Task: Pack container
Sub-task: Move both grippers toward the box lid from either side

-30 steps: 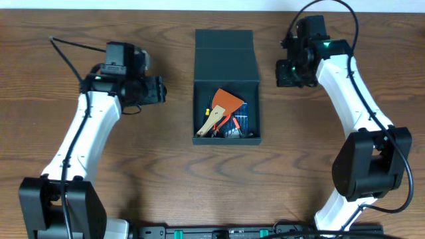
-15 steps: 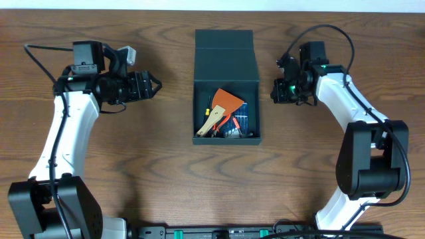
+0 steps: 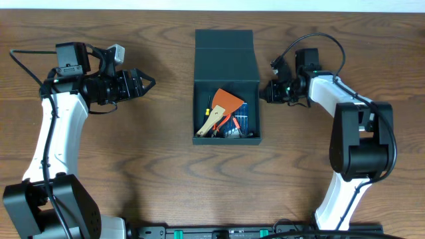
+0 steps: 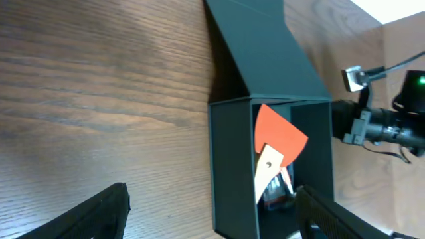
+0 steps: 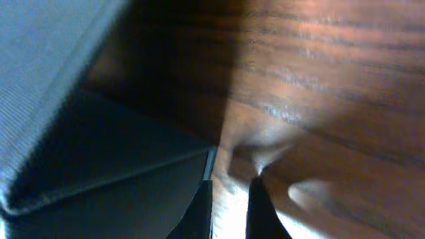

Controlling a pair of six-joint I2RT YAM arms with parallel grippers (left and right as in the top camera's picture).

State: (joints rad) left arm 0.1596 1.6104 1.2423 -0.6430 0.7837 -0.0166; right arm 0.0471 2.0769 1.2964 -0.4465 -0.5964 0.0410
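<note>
The container (image 3: 226, 135), a dark teal box, stands open at the table's centre with its flap lid (image 3: 224, 48) folded back. Inside lie an orange scraper (image 3: 228, 101) with a wooden handle and other small tools. My left gripper (image 3: 149, 83) hovers open well to the left of the box, pointing at it. The left wrist view shows the container (image 4: 232, 166), the scraper (image 4: 280, 135) and my left gripper (image 4: 212, 192) with its jaws wide apart. My right gripper (image 3: 264, 93) is shut, low beside the box's right wall. In the right wrist view my right gripper (image 5: 231, 183) has its tips by the container's corner (image 5: 99, 133), holding nothing.
Bare brown wood table (image 3: 133, 153) surrounds the box. Both arm bases stand at the front edge, left (image 3: 46, 212) and right (image 3: 352, 166). A black rail (image 3: 219, 232) runs along the front.
My left arm has swung back to the left, away from the box, its jaws opening a little wider. My right gripper has come down and left to the box's right wall, still shut.
</note>
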